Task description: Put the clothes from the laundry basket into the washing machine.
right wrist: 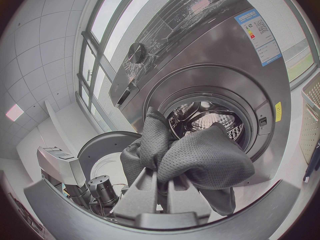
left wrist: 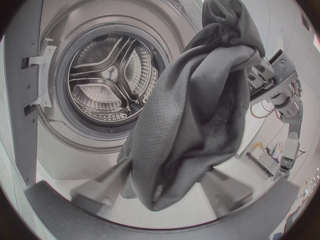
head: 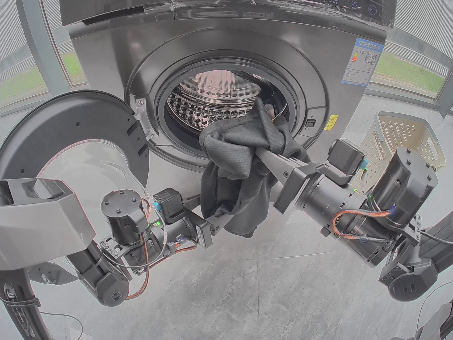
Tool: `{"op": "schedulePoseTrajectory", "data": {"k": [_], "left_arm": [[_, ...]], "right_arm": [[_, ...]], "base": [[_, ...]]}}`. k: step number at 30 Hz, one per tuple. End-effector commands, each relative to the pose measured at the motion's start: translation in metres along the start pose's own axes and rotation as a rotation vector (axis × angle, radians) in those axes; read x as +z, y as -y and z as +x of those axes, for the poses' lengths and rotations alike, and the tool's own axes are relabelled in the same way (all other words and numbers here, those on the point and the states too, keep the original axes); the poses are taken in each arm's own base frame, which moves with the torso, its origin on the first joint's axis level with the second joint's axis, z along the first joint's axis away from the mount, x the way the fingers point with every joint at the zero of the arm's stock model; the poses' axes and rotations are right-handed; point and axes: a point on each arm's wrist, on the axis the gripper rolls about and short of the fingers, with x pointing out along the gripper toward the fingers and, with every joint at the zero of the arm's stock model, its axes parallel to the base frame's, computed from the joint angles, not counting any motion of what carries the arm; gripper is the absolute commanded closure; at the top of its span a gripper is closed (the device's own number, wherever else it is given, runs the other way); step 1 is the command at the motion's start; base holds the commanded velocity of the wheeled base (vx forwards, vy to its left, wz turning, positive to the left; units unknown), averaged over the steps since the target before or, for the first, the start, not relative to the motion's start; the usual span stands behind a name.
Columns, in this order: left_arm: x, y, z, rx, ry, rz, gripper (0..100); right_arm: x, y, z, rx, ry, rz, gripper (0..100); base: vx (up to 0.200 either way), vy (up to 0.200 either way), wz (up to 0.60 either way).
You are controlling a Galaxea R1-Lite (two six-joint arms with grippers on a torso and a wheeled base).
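A dark grey mesh garment (head: 236,166) hangs in front of the open washing machine (head: 226,38), its top at the lower right of the drum opening (head: 212,100). My right gripper (head: 258,153) is shut on the garment's upper part; the right wrist view shows both fingers pinching the cloth (right wrist: 200,160) at the gripper (right wrist: 164,180). My left gripper (head: 227,219) sits lower, at the garment's bottom edge. In the left wrist view its fingers (left wrist: 100,189) stand wide apart with the cloth (left wrist: 193,117) hanging between them, so it is open. The drum (left wrist: 106,80) looks bare inside.
The round washer door (head: 71,133) is swung fully open to the left, just behind my left arm. A beige perforated laundry basket (head: 406,138) stands on the floor to the right of the machine, behind my right arm. Grey tiled floor (head: 264,289) lies below.
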Motion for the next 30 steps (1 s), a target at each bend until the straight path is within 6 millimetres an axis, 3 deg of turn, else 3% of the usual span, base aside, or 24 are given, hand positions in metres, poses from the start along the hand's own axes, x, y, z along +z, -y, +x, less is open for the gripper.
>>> {"op": "schedulePoseTrajectory", "data": {"k": [1,20,21,27,30], "left_arm": [[0.005,-0.005,0.005,0.010,0.029,0.004,0],[-0.007,-0.015,0.025,0.017,0.034,0.009,0],[-0.006,-0.015,0.025,0.016,0.038,0.010,100],[0.006,-0.010,0.026,0.006,0.079,0.019,100],[0.020,-0.004,0.013,0.000,0.097,0.029,100]], "right_arm": [[0.000,-0.001,0.000,0.003,0.000,0.000,100],[0.000,-0.002,-0.001,0.006,-0.001,0.001,100],[0.000,-0.002,-0.001,0.006,-0.001,0.001,100],[-0.001,-0.001,-0.001,0.002,-0.003,0.000,100],[-0.003,0.002,-0.001,-0.007,-0.013,-0.003,100]], "base": [[0.000,0.000,0.00],[0.000,0.000,0.00],[0.000,0.000,0.00],[0.000,0.000,0.00],[0.000,0.000,0.00]]}}
